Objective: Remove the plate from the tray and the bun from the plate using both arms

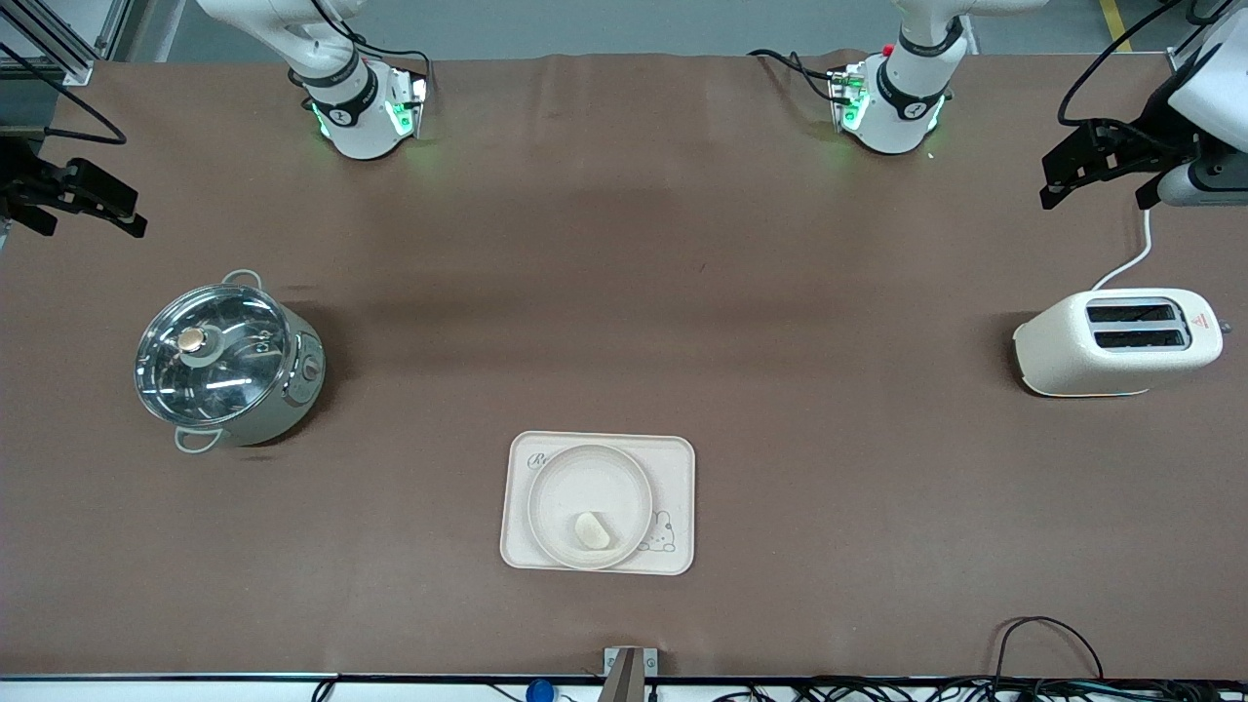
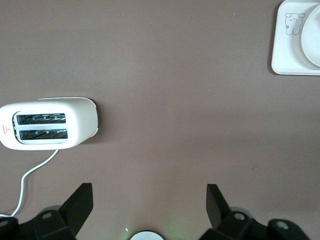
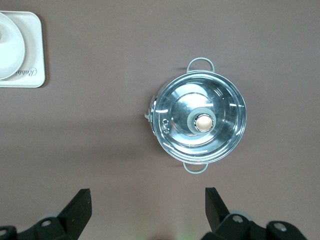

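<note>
The round cream plate (image 1: pixel 575 478) lies on the rectangular cream tray (image 1: pixel 675 468) with a rabbit drawing, near the table's front edge. The small pale bun (image 1: pixel 592 530) lies on the plate, at its nearer side. My left gripper (image 1: pixel 1061 168) is open and empty, up in the air at the left arm's end of the table, over the cloth by the toaster. My right gripper (image 1: pixel 93 216) is open and empty at the right arm's end, above the cloth near the pot. The wrist views show both grippers' fingers spread, the left gripper (image 2: pixel 149 192) and the right gripper (image 3: pixel 147 195), over bare cloth.
A lidded steel pot (image 1: pixel 224 356) stands toward the right arm's end and shows in the right wrist view (image 3: pixel 200 122). A cream toaster (image 1: pixel 1116 341) with a white cord stands toward the left arm's end and shows in the left wrist view (image 2: pixel 47 125). Brown cloth covers the table.
</note>
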`<state>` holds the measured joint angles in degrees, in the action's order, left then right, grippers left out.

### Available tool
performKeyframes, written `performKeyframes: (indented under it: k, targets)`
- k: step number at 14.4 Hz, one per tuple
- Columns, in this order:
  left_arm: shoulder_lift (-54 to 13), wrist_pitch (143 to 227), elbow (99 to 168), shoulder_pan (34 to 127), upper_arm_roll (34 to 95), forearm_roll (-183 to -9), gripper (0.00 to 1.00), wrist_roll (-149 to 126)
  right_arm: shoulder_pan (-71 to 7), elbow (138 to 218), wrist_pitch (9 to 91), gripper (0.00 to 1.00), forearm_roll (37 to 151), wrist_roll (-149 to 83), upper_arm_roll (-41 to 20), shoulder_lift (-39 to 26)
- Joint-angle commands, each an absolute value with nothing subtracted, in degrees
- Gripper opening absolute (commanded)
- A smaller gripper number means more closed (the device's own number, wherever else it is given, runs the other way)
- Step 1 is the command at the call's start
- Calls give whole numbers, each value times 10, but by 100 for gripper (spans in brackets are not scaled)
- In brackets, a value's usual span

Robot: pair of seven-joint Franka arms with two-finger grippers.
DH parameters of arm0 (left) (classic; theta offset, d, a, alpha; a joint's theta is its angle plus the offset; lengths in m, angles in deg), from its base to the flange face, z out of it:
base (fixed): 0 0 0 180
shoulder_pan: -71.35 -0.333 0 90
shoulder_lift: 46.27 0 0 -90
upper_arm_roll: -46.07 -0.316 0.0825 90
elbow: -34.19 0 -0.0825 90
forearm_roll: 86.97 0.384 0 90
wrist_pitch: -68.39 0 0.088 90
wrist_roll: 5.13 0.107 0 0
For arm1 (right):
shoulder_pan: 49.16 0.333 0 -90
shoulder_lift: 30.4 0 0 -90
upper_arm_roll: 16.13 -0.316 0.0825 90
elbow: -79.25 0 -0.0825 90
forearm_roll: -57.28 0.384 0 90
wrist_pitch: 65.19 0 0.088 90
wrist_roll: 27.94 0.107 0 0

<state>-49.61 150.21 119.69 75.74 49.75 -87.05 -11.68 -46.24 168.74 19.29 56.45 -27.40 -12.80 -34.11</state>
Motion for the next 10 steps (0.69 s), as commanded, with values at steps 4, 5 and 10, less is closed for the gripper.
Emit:
performKeyframes:
  k: [4,5,10]
  targets:
    - [-491,1502,1182,755,499,-842,100,-107,-462,1696,206,100,568,-273,-127,-357]
    - [-491,1502,1182,755,499,-842,100,-107,-462,1695,208,100,569,-273,-127,-354]
    - [-478,1503,1180,756,499,-843,100,-107,-462,1694,213,100,570,-272,-127,-351]
